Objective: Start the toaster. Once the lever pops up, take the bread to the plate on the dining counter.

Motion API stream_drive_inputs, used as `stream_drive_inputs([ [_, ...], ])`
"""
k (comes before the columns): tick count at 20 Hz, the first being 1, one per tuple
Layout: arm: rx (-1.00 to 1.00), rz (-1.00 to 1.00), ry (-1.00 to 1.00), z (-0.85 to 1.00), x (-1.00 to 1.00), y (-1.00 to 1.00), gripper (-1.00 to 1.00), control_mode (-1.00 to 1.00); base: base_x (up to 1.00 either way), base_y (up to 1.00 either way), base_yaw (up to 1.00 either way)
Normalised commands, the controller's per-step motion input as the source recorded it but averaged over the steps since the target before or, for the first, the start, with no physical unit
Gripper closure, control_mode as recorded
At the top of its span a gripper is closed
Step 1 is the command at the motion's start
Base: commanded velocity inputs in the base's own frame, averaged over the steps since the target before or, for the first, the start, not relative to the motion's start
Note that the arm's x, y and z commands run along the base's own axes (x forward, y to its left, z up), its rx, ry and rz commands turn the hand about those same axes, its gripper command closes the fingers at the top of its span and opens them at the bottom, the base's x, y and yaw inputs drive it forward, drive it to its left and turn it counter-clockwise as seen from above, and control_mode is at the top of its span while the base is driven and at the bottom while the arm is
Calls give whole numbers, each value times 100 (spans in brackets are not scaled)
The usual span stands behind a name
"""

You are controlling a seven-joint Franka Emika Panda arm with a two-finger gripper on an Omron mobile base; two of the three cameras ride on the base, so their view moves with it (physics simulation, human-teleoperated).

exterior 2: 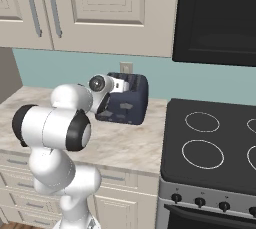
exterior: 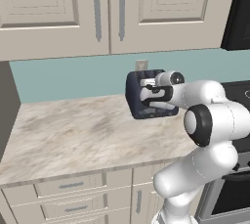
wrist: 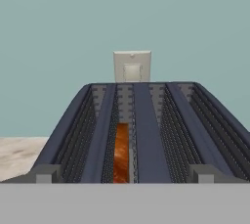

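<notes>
Right at the near end of the toaster (exterior: 141, 108), my gripper (exterior: 152, 95) sits with its jaws spread apart and nothing between them, low against the end face, I judge so that it can reach the lever there. My hand view looks straight along the top of the toaster: 4 long slots run away from me, and the bread (wrist: 121, 152) stands sunk in the second slot from the left, just ahead of and below my hand. The toaster stands on the marbled tabletop (exterior: 73, 135), backed against the teal wall below a wall socket (wrist: 132, 66). A stove (exterior 2: 210, 148) lies just beside it.
</notes>
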Motion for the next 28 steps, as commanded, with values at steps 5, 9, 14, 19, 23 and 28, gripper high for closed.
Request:
stream_drive_inputs([
  [5,0,0,0,0,0,0,-100,-100,0,0,0],
  [9,0,0,0,0,0,0,-100,-100,0,0,0],
  [14,0,0,0,0,0,0,-100,-100,0,0,0],
  [19,0,0,0,0,0,0,-100,-100,0,0,0],
  [23,0,0,0,0,0,0,-100,-100,0,0,0],
  [28,0,0,0,0,0,0,-100,-100,0,0,0],
])
